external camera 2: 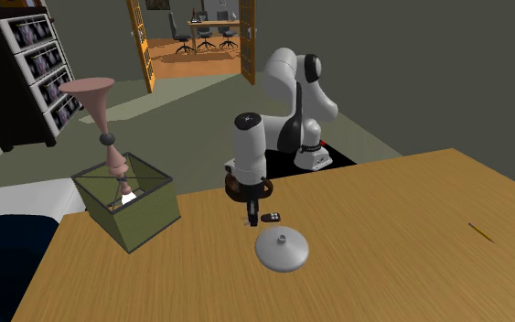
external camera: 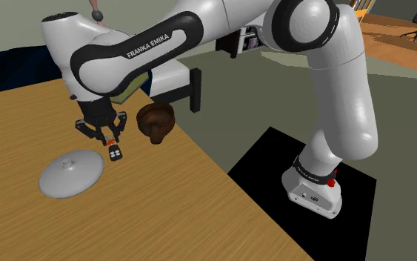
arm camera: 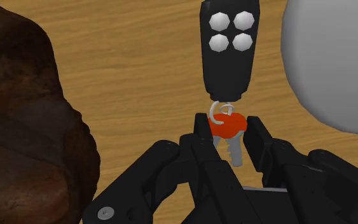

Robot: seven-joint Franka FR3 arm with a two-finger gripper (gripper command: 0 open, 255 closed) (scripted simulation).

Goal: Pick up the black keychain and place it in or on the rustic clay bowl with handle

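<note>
I have the gripper [arm camera: 227, 129] clamped on the black keychain [arm camera: 228, 49]. In the wrist view the two black fingers [arm camera: 201, 130] press on either side of its red key head. The silver ring and the black fob with four grey buttons reach out past the tips over the wooden table [arm camera: 139, 57]. I cannot tell whether the fob rests on the wood or hangs just clear of it.

In the shoulder view the gripper [external camera: 109, 136] sits left of centre, pointing down, and the keychain [external camera: 115, 153] shows just under it. The brown clay bowl [external camera: 155, 122] stands just right of the gripper in that frame, near the table's edge and apart from the keychain. In the wrist view the bowl [arm camera: 25, 127] is the dark rough mass beside the fingers. A pale grey lid [external camera: 71, 173] with a knob lies flat on the table at the lower left of the shoulder frame, near the keychain.

In the second exterior view the gripper [external camera 2: 249, 209] is mid-frame, with the keychain [external camera 2: 271, 218] just to its right and the lid [external camera 2: 282, 249] below them. At centre left a green open box [external camera 2: 145, 220] holds a tall pink stand [external camera 2: 109, 137]
</note>
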